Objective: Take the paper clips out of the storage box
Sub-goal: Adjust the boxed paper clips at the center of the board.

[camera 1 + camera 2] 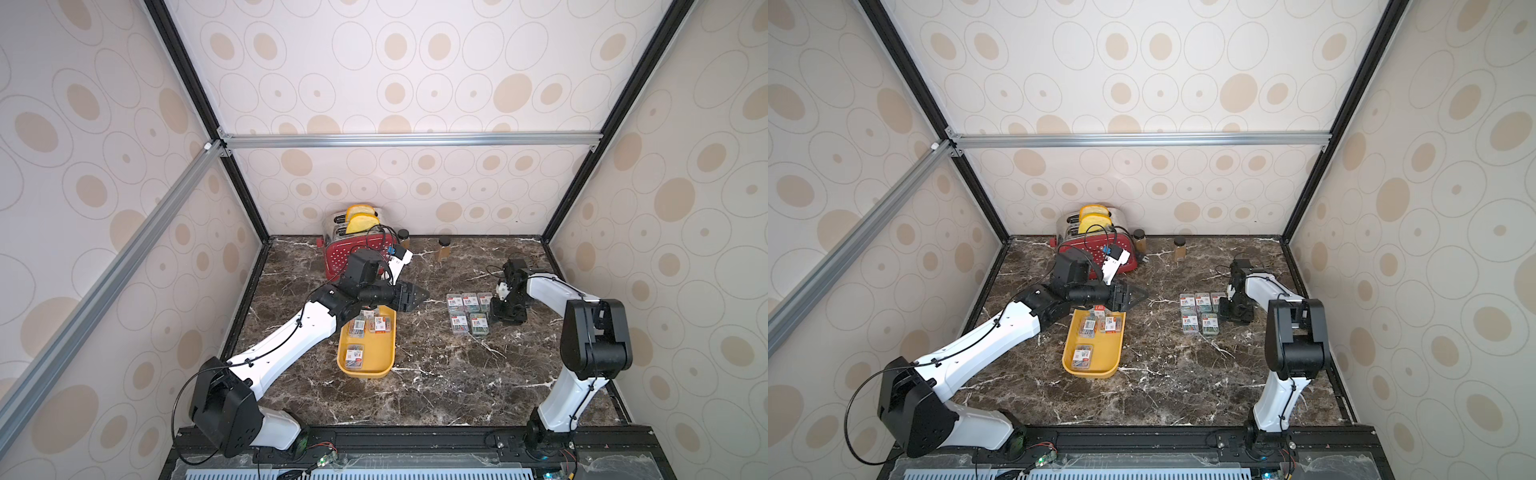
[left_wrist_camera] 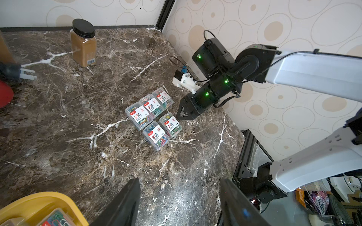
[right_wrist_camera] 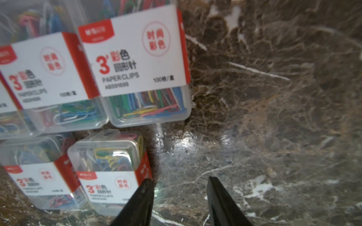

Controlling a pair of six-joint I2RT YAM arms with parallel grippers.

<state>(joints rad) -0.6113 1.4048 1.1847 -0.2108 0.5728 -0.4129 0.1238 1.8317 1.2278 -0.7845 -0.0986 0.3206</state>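
I see five cases of the paper clips out on the table. They lie in a tight group, three in the far row and two in the near row, labels up. The right fingers are low at the right side of this group. They are apart by a moderate gap, w/ only bare table between them, so they hold nothing. In the right wrist view one finger is just beside the corner of the nearest case; I cannot tell if it touches.

The other cases are in the storage box, which stands on the table left of the group, well apart from it. In both top views I count three cases inside: two side by side in the far part and one alone toward the front. Maybe a 4th is at the far end, but the left arm hides most of it, so not sure.

The left fingers hover by the far right corner of the box and point toward the group. They are rather wide apart and empty.

At the back wall stands a red toaster w/ white dots and two yellow slices in its slots. Two brown jars w/ black lids stand to its right.
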